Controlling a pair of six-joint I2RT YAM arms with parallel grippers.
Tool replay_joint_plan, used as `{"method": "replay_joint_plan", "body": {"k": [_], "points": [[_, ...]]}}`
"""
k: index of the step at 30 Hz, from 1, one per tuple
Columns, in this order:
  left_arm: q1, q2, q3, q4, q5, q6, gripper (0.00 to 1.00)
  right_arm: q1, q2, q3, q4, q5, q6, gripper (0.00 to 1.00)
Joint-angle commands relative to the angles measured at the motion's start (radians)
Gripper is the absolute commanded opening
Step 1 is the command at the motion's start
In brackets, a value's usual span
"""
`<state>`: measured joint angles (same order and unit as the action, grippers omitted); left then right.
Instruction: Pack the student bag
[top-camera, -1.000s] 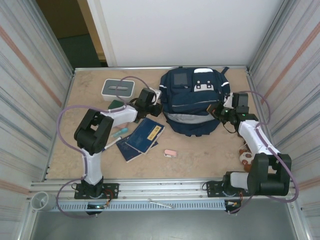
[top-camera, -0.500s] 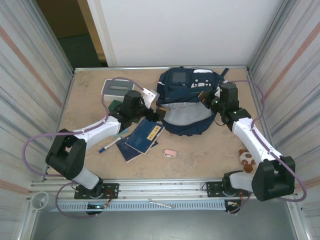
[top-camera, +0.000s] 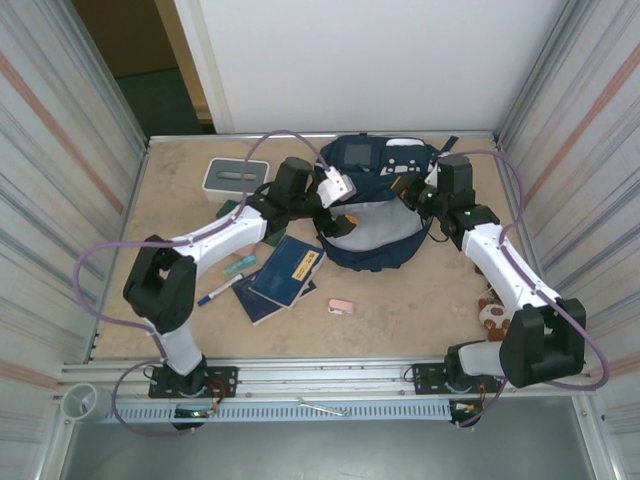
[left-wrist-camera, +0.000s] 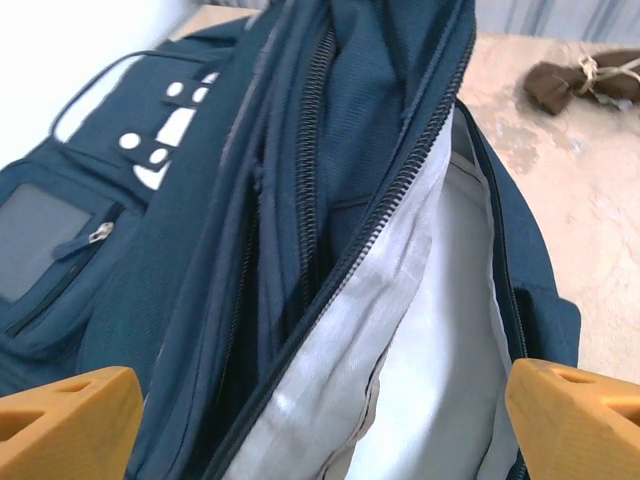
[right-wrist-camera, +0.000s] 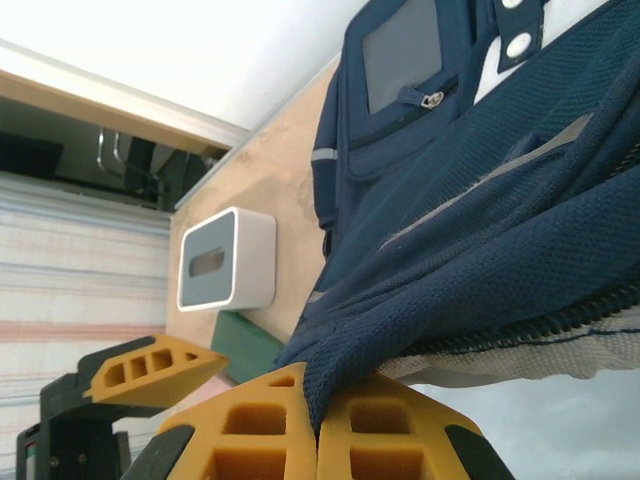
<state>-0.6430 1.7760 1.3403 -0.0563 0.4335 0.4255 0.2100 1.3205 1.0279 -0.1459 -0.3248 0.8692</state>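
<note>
Student bag (top-camera: 372, 250) lies on the table (top-camera: 430, 300), far middle, main compartment unzipped and pale lining showing. Right gripper (right-wrist-camera: 318, 405) is at the bag's right side, fingers pressed together, pinching the navy rim fabric. Left gripper (left-wrist-camera: 320, 425) is at the bag's left side, jaws spread wide over the open mouth, gripping nothing.

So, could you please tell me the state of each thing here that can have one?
student bag: main compartment unzipped, mouth open, pale lining showing.
front pocket: zipped shut.
left gripper: open, above the bag's mouth.
right gripper: shut on the bag's rim fabric.
blue booklets: closed, lying flat.
</note>
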Motion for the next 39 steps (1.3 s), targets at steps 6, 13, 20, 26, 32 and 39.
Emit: {"method": "replay_joint_plan", "body": {"k": [6, 13, 20, 26, 32, 39], "points": [[-0.001, 0.129, 0.207, -0.236, 0.075, 0.174, 0.64, 0.009, 0.001, 0.075, -0.003, -0.060, -0.076, 0.00], [-0.001, 0.143, 0.238, -0.202, -0.011, 0.161, 0.31, 0.005, -0.002, 0.066, -0.041, -0.044, -0.088, 0.00], [-0.029, 0.056, 0.094, 0.191, -0.221, 0.129, 0.19, 0.005, -0.069, -0.057, -0.061, 0.032, -0.052, 0.05], [-0.036, 0.045, 0.033, 0.458, -0.223, 0.171, 0.02, 0.012, -0.133, -0.134, -0.095, 0.078, -0.098, 0.19], [-0.012, 0.052, -0.009, 0.558, -0.040, 0.259, 0.00, 0.062, -0.238, -0.123, -0.220, 0.211, -0.397, 0.48], [0.084, 0.040, -0.039, 0.599, 0.214, 0.185, 0.00, 0.141, -0.326, -0.132, -0.224, 0.390, -0.671, 0.75]]}}
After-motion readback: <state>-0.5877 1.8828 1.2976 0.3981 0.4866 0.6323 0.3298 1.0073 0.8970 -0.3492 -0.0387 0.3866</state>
